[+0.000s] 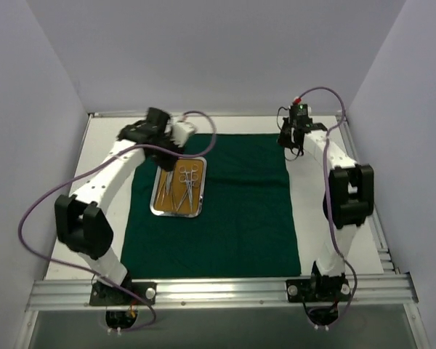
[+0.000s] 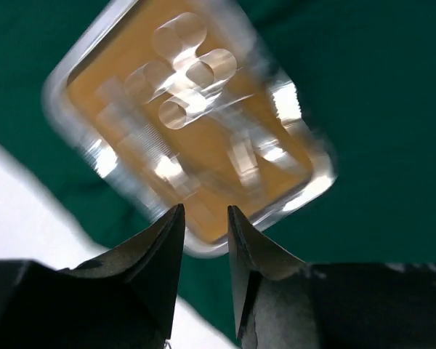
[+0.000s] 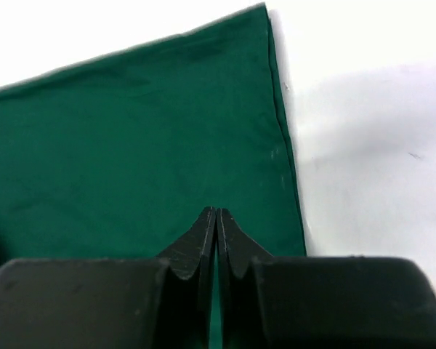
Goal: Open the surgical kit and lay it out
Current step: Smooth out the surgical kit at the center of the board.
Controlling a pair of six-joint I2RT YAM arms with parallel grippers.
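Top view: dark green cloth wrap [image 1: 240, 211] is opened out flat on the white table [image 1: 240, 123] and covers most of the work area. The steel tray [image 1: 176, 215], orange-brown inside, sits on the cloth at approx 9-10 o'clock from the cloth centre, long side running 12 to 6. The instruments are inside the tray. The ring-handled clamps [image 1: 187, 182] are on the 3 o'clock side, rings toward 12. The thin tweezers [image 1: 167, 185] are on the 9 o'clock side. Nothing is laid out on the cloth itself.

L arm reaches in from 7 o'clock. The left gripper [image 1: 173, 149] is at the tray's 12 o'clock end. In the L wrist view the gripper [image 2: 205, 212] has its jaws parted w/ a narrow gap, hanging over the tray rim [image 2: 298, 200]. Nothing is visibly clamped between the fingers. The frame is motion-blurred. The clamp rings [image 2: 189, 65] show as shiny loops near the tray's far end, and the other tools are too smeared to sort out. There is green cloth around the tray and bare table [image 2: 29, 211] at 8 o'clock.

R arm comes up the 3 o'clock side. The right gripper [image 1: 293, 145] is at the cloth's 1 o'clock corner, well apart from the tray. In the R wrist view the gripper [image 3: 216, 214] has its fingers pressed fully together, tips over the cloth [image 3: 131, 145] just inside its hemmed edge. Can't tell if any fabric is pinched; the cloth looks flat. White table [image 3: 370, 145] lies to 3 o'clock of that edge.
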